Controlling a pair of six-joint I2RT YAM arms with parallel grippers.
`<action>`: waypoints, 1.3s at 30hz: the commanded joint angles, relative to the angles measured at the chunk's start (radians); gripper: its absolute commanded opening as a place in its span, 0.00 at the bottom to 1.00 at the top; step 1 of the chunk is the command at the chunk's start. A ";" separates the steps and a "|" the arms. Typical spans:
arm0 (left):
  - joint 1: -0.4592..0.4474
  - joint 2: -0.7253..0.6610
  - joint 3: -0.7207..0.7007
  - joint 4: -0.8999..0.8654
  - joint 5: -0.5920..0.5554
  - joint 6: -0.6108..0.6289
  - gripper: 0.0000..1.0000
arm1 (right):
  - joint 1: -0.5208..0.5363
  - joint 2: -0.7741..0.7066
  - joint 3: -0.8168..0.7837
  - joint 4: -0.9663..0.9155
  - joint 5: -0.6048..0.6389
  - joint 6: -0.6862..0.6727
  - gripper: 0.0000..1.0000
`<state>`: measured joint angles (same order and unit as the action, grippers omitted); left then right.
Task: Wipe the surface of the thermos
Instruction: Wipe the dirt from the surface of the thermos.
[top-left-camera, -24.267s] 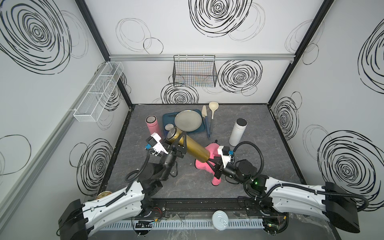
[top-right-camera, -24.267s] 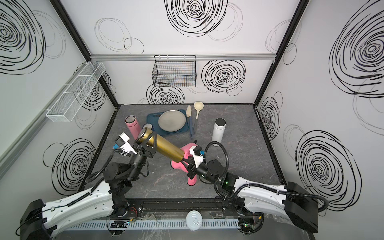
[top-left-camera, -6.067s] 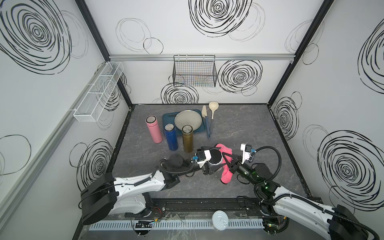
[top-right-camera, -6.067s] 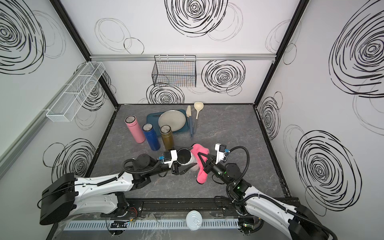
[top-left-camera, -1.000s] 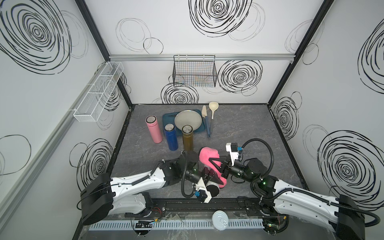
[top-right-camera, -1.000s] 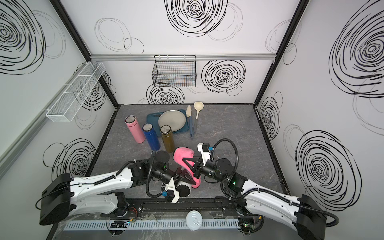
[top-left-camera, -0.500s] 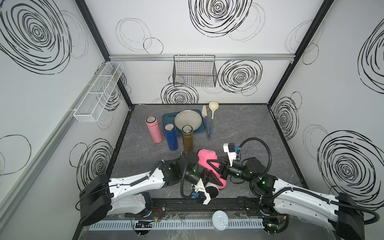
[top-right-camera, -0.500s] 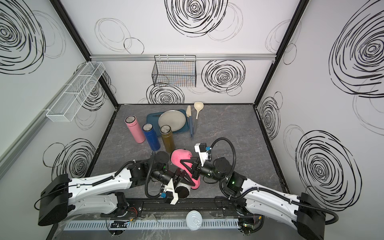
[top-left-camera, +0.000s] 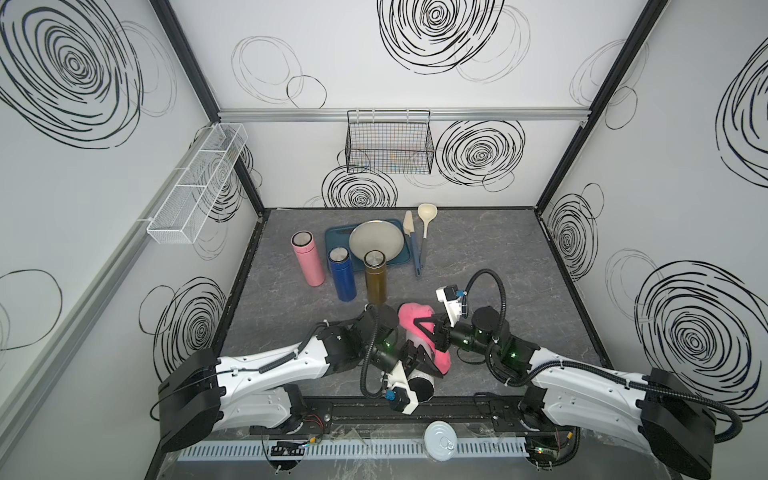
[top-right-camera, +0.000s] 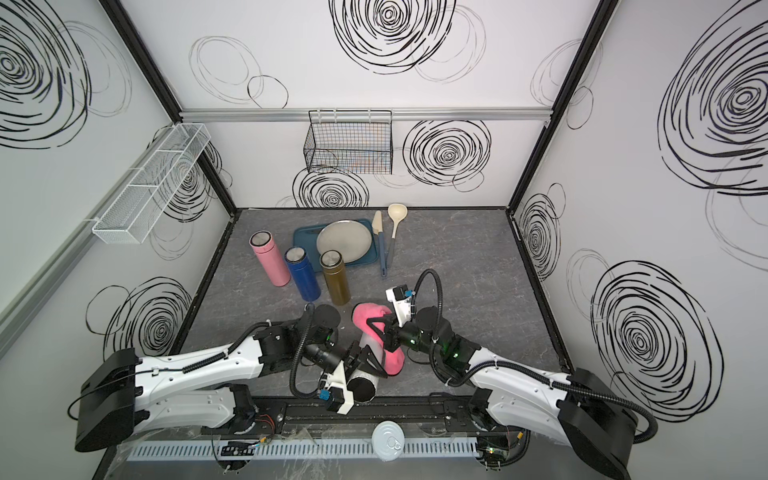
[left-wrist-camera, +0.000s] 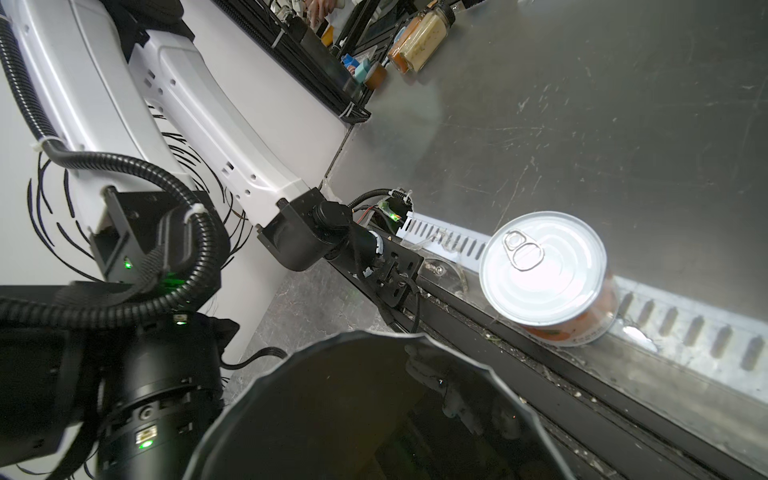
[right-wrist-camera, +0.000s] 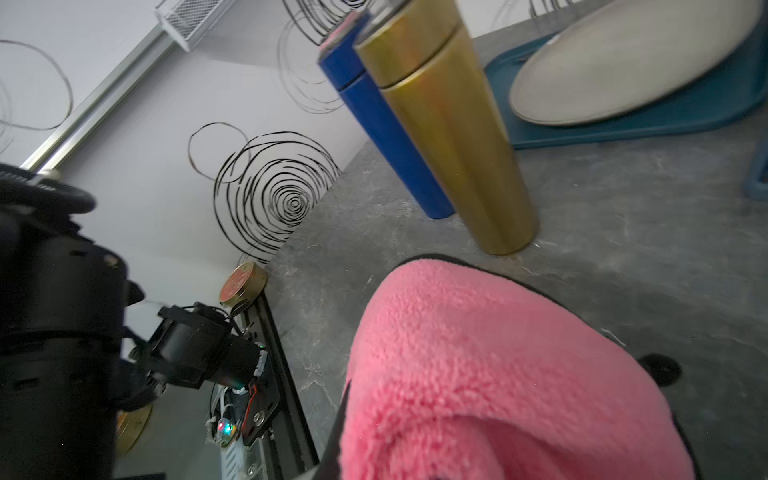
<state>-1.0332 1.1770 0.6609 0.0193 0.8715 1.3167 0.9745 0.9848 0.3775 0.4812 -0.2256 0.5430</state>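
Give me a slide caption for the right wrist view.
Foreground pink cloth, with gold thermos and blue thermos upright behind it on the grey table.

Lab test cell: swirl-marked white walls (top-left-camera: 374, 62), aluminium rail (top-left-camera: 498, 115), marbled tabletop (top-left-camera: 478, 249).

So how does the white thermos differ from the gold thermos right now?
The white thermos is held tilted by the left end effector; the gold thermos stands upright on the table, untouched. The white thermos has the pink cloth draped over it; the gold thermos is bare. Both are slim cylinders.
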 joint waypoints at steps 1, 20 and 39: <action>-0.003 -0.029 0.047 0.074 0.033 0.046 0.00 | 0.077 -0.061 0.094 -0.021 -0.005 -0.082 0.00; -0.105 -0.085 -0.085 1.070 -0.718 -1.019 0.00 | -0.148 -0.416 -0.077 -0.052 0.163 0.022 0.00; -0.056 -0.018 0.185 0.637 -1.304 -1.529 0.00 | 0.109 -0.403 -0.048 0.053 0.262 -0.243 0.00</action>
<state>-1.0870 1.1725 0.8307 0.5907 -0.3599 -0.1009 1.0386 0.5438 0.2192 0.4606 0.0746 0.3931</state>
